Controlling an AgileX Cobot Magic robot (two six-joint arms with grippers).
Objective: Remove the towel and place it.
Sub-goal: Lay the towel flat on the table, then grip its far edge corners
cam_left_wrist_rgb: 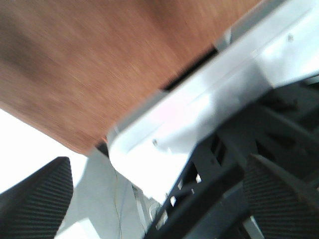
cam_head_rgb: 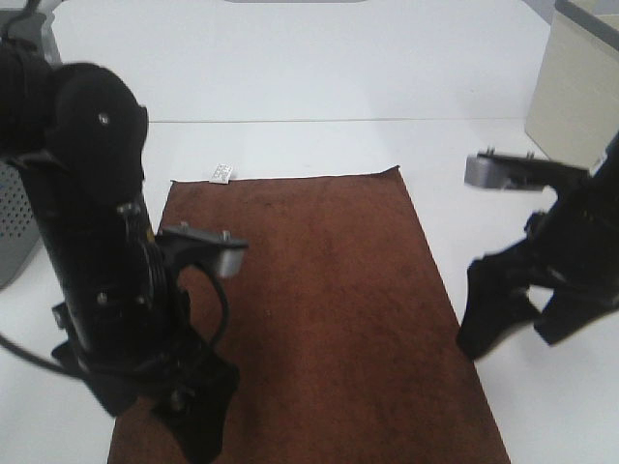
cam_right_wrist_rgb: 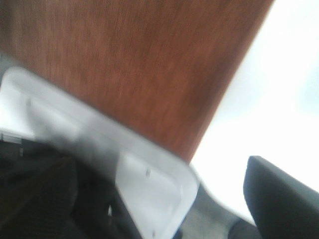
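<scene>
Towel (cam_head_rgb: 329, 290) flat on surface (cam_head_rgb: 338, 68), centre; tag (cam_head_rgb: 222, 173) far left. Left claw (cam_head_rgb: 164, 411), right claw (cam_head_rgb: 532, 319) spread, empty. Judged soft, limp, light: you pinch near corners; expect sag.

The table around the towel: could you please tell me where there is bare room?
Bare table lies beyond the far edge of the towel, left of the box. Crowded: the left gripper over the near-left corner, the right gripper beside the right edge.
</scene>
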